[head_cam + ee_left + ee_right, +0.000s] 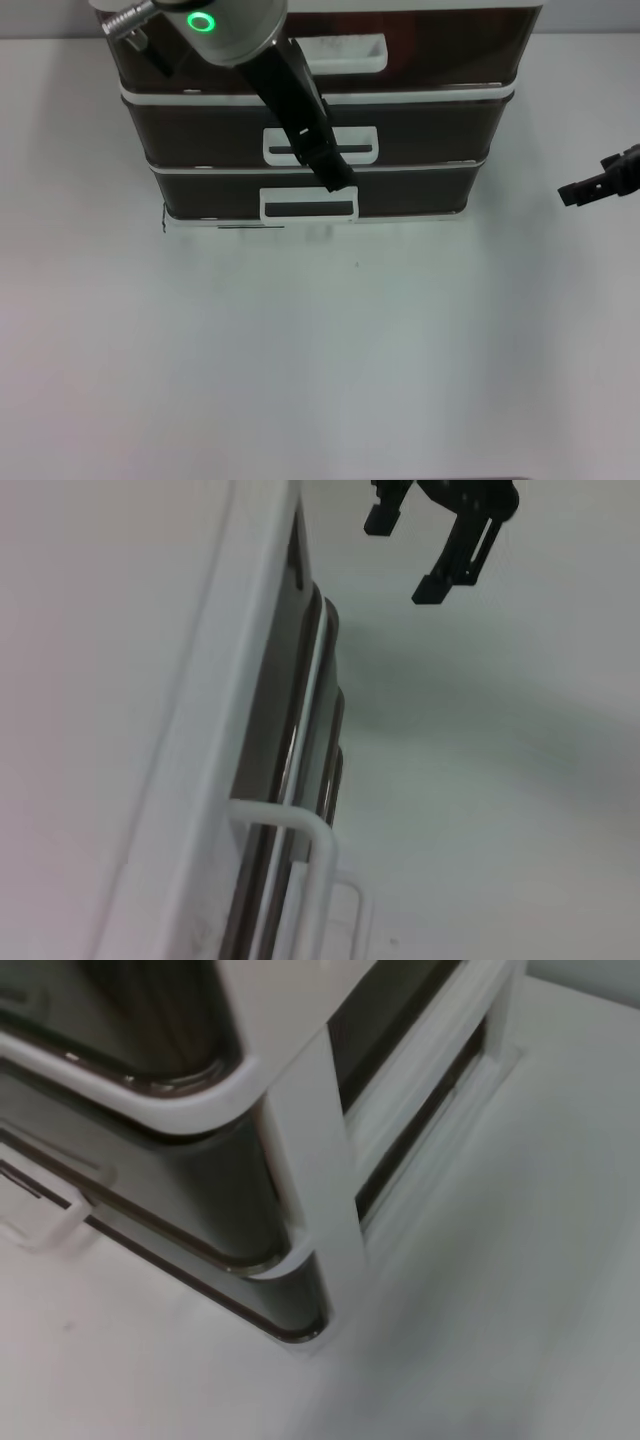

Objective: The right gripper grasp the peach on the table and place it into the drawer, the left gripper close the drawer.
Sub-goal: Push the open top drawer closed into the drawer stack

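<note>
1. The drawer [440, 55] is the topmost of three smoky-brown drawers in a white-framed unit [310, 1160]. The unit stands at the far side of the tabletop [320, 350], roughly in the middle of the head view.
2. The drawer's wide white loop handle [345, 52] sits at the centre of its front. The middle drawer's handle [365, 145] and the bottom drawer's handle [308, 206] sit below it.
3. In the left wrist view the drawer fronts run side by side and look lined up, with none standing clearly forward of the others. A white loop handle [290, 830] juts out towards the camera there.
4. The left end effector [338, 178] hangs in front of the unit on the bulky arm with the glowing green ring light [202, 22]. Its long black jaw slants down across the middle drawer's handle, and its tip lies over the bottom drawer's front, just above that drawer's handle.
5. The left end effector looks narrow, appearing as a single dark bar with no gap and nothing held.
6. The right end effector [588, 185] hovers over the tabletop at the robot's right, well apart from the unit.
7. In the left wrist view the right end effector [410, 555] stands wide, its two black fingers [437, 585] clearly apart and empty.
8. The right wrist view looks down on the unit's near corner, where the curved brown drawer ends meet the white upright post.
</note>
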Motion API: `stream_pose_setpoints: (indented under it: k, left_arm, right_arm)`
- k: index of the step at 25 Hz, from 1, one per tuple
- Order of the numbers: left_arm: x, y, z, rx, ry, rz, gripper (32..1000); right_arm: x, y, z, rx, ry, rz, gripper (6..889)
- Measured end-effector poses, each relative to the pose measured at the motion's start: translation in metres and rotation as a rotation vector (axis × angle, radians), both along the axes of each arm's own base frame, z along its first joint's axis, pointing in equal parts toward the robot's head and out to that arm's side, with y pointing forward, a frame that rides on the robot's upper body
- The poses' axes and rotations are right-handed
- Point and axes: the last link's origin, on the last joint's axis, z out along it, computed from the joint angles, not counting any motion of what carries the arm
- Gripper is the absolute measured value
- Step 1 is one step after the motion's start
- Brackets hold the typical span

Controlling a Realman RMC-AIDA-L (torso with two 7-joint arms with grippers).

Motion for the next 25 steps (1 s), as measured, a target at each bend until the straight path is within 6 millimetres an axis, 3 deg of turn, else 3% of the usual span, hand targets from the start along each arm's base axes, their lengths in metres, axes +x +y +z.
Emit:
stream_pose_setpoints:
  k: [20, 25]
  left_arm:
    - [-0.002, 0.005, -0.001, -0.013, -0.004, 0.038, 801]
    - [0.000, -0.008, -0.003, -0.070, -0.010, 0.066, 801]
  right_arm:
    - [0.001, 0.003, -0.003, 0.008, 0.000, -0.003, 852]
    - [0.001, 0.003, -0.003, 0.007, 0.000, 0.000, 853]
